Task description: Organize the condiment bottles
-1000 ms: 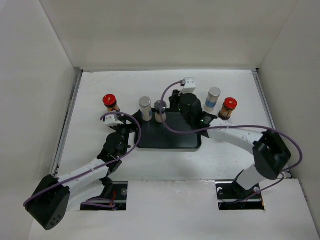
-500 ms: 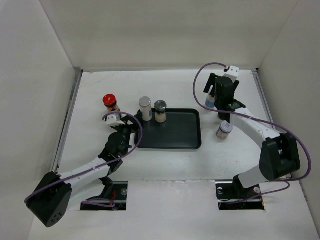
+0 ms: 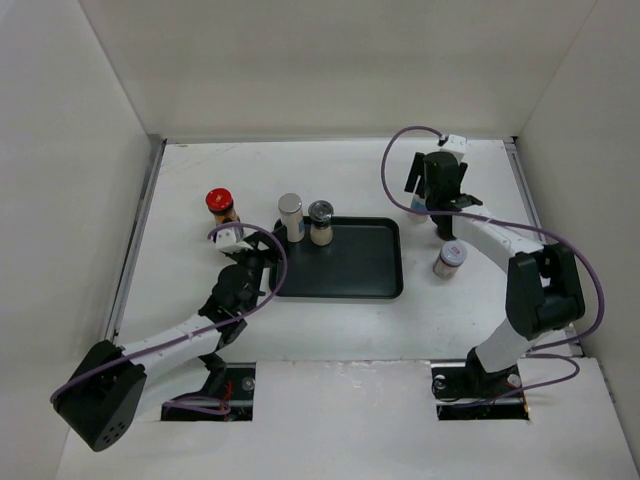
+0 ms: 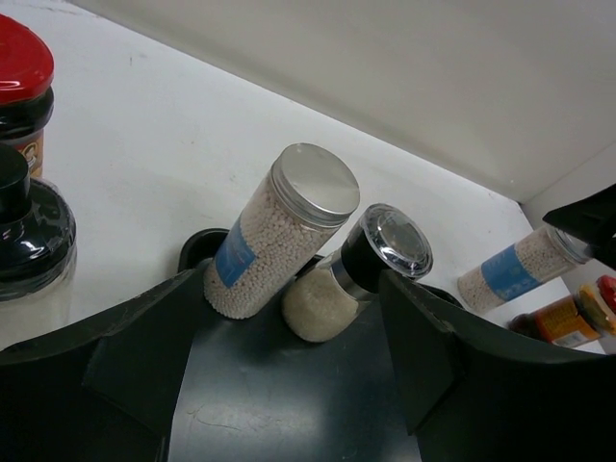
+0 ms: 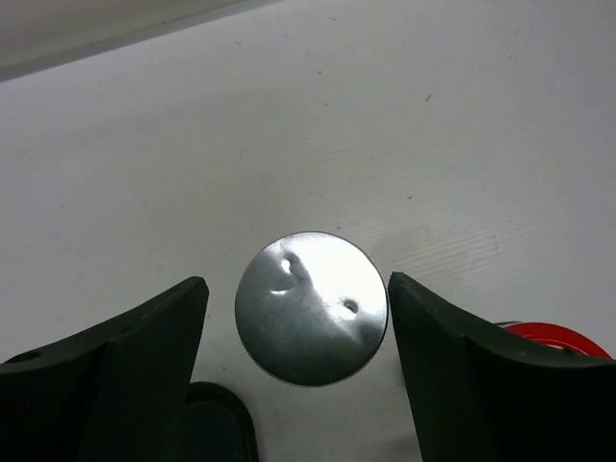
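- The far shaker point(image 5: 311, 308), silver-capped, stands upright at the far right of the tabletop point(image 3: 340, 170); the right jaws hang straight over its cap, spread wide with a gap on each side, grasping nothing
- A second ago the right arm point(image 3: 500, 240) was low over the tray point(image 3: 360, 270) beside the grinder point(image 3: 321, 222); it has since swung out here, so that grinder looks delivered
- The grinder stands upright in the tray's far left corner, just beside the tray shaker point(image 3: 291, 215)
- Not yet in the tray: the right red jar point(image 5: 544, 339) near the far shaker, a small jar point(image 3: 449, 259) right of the tray, and the left red jar point(image 3: 220, 203)
- The left jaws hover open well above the tray's left rim as before, pinching nothing
- Next, I'd judge, the right jaws drop and close below that cap
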Controlling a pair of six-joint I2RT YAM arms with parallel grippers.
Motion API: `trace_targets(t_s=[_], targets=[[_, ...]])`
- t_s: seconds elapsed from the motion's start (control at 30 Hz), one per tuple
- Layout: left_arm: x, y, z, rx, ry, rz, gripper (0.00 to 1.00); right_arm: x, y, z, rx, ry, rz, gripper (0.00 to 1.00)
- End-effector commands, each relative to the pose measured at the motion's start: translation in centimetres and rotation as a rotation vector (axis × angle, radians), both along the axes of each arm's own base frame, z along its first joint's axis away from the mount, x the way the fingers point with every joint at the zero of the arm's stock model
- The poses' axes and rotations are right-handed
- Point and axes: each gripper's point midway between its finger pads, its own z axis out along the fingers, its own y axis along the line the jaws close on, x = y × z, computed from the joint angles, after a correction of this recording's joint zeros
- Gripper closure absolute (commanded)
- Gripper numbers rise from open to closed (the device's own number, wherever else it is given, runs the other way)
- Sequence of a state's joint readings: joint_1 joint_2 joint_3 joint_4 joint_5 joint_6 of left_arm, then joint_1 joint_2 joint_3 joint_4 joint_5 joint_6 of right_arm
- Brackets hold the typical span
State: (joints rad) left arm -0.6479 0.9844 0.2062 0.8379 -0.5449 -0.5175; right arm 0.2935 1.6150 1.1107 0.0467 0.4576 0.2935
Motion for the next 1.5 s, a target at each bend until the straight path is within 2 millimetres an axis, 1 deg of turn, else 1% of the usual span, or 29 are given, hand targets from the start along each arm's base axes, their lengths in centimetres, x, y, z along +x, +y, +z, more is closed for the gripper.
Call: trace_targets(t_s=[0.0,0.03,0.13,0.17,0.2,0.23,0.27,0.3,0.37,0.4,0.47,0.57,0.67,0.7,0.77,0.9,1.0,1.07,1.13,1.23,1.33,1.47], targets=[[-0.2,-0.3,2.8,-0.071,-0.079,-0.014,0.27,1.5,0.3,1.6,0.022,-0.042,0.002,0.22],[-0.1,-0.2,2.7,-0.069,-0.076,-0.011,0.27,1.6,0.2,1.4,0.021,-0.035,0.000,0.25],[0.0,-0.1,2.5,-0.069,-0.070,-0.008,0.28,1.8,0.4,1.5,0.032,-0.041,-0.006,0.41],[-0.1,-0.3,2.7,-0.072,-0.076,-0.016,0.28,1.8,0.3,1.9,0.035,-0.051,-0.012,0.48],[-0.2,-0.3,2.8,-0.074,-0.080,-0.016,0.28,1.6,0.2,2.3,0.037,-0.064,-0.017,0.51],[-0.1,-0.2,2.8,-0.073,-0.079,-0.012,0.28,1.3,-0.1,3.0,0.042,-0.083,-0.031,0.53],[0.0,-0.1,2.6,-0.070,-0.074,-0.006,0.28,1.0,-0.1,4.3,0.050,-0.117,-0.039,0.53],[0.1,0.0,2.4,-0.068,-0.069,-0.003,0.28,0.5,0.4,5.6,0.063,-0.155,-0.029,0.54],[0.0,-0.1,2.4,-0.069,-0.069,-0.007,0.28,-0.7,1.7,8.2,0.082,-0.229,0.001,0.53],[-0.1,-0.3,2.5,-0.072,-0.072,-0.013,0.28,-1.5,2.4,9.2,0.097,-0.257,0.019,0.53],[0.1,-0.1,2.4,-0.068,-0.067,-0.002,0.27,-2.8,4.6,10.1,0.129,-0.284,0.081,0.54],[0.3,0.2,2.1,-0.066,-0.063,0.009,0.28,-4.5,8.6,9.8,0.147,-0.276,0.190,0.54],[0.2,0.3,2.5,-0.075,-0.074,0.007,0.27,-6.0,13.2,9.1,0.167,-0.277,0.301,0.53],[0.3,0.4,2.2,-0.070,-0.068,0.012,0.27,-6.3,14.5,8.9,0.172,-0.276,0.327,0.53],[0.5,0.4,1.8,-0.062,-0.056,0.015,0.28,-6.7,16.6,8.2,0.177,-0.259,0.376,0.53],[0.2,0.1,2.4,-0.073,-0.070,0.001,0.27,-6.5,19.0,7.2,0.186,-0.253,0.419,0.54],[0.4,0.5,1.8,-0.066,-0.057,0.013,0.27,-5.9,20.0,6.0,0.164,-0.230,0.437,0.54],[0.1,0.2,2.3,-0.077,-0.068,0.000,0.27,-5.8,20.3,5.4,0.155,-0.224,0.440,0.54],[0.0,0.3,2.5,-0.080,-0.076,0.005,0.27,-5.9,20.4,4.8,0.151,-0.213,0.438,0.53],[0.2,0.6,2.1,-0.075,-0.065,0.014,0.27,-6.0,20.7,4.5,0.134,-0.209,0.445,0.53],[-0.1,0.2,2.5,-0.083,-0.077,-0.003,0.27,-5.9,20.5,4.2,0.124,-0.210,0.444,0.50],[0.2,0.4,2.2,-0.079,-0.067,0.006,0.27,-5.7,20.5,3.9,0.102,-0.211,0.438,0.49]])
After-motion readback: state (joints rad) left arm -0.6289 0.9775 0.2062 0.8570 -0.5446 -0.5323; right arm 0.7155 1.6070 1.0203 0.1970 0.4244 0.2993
